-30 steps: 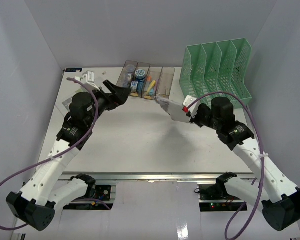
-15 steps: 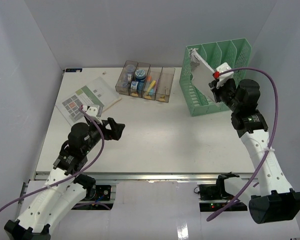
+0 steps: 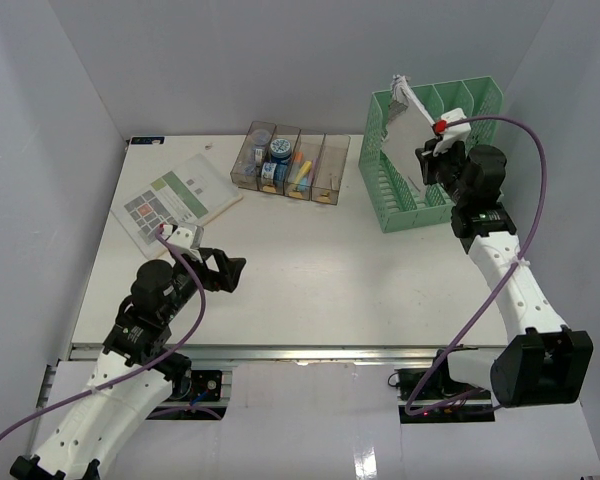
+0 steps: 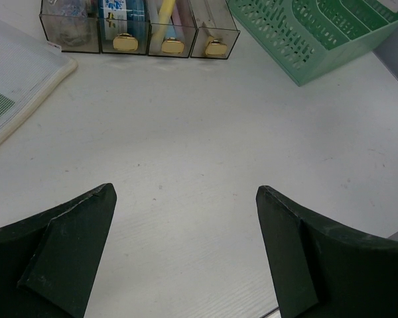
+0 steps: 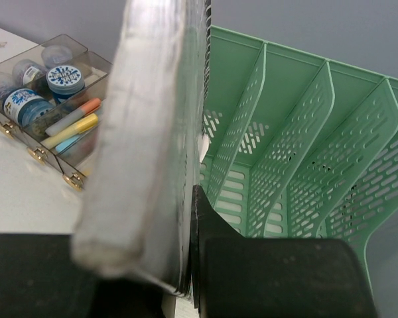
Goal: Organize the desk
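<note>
top external: white desk point(image 3: 320, 285), seemingly grey walls point(image 3: 280, 60).

flat grey pouch point(image 5: 152, 132) fills the middle, upright and edge-on, pinched at its lower end between the black jaws. green mesh file rack point(image 5: 305, 165) sits behind and to the right, several open slots; pouch overlaps the leftmost slot, can't tell if it's inside. left: row of clear bins point(image 5: 96, 59) on the white bench point(image 5: 20, 189), holding blue-lidded jars point(image 5: 65, 78) and a yellow marker point(image 5: 73, 126), gold knobs point(image 5: 34, 154) on the fronts.
</note>
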You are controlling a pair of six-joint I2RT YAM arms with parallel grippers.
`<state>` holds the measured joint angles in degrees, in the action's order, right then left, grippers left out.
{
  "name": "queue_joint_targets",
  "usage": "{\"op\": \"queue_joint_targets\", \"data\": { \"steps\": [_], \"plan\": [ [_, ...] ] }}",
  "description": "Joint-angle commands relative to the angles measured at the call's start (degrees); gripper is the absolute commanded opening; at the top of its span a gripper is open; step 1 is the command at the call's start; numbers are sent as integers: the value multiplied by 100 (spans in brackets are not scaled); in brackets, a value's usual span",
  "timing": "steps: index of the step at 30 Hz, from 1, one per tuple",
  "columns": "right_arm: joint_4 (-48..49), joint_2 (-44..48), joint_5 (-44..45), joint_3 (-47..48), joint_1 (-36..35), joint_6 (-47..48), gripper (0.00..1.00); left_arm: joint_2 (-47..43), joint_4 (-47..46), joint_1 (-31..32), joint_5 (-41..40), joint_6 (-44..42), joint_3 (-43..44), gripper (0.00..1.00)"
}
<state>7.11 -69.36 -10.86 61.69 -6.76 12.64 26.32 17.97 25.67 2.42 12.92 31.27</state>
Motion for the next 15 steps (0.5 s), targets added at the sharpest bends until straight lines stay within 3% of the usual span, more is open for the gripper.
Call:
{"op": "queue_joint_targets", "data": {
  "steps": [1,15],
  "plan": [
    [1258,-198,-57,58,26,-338,8,40,-40,-9,66,-70,-29,98],
    [2468,-1403,24,-29,26,-691,12,193,-79,-5,123,-83,-50,98]
  ]
}}
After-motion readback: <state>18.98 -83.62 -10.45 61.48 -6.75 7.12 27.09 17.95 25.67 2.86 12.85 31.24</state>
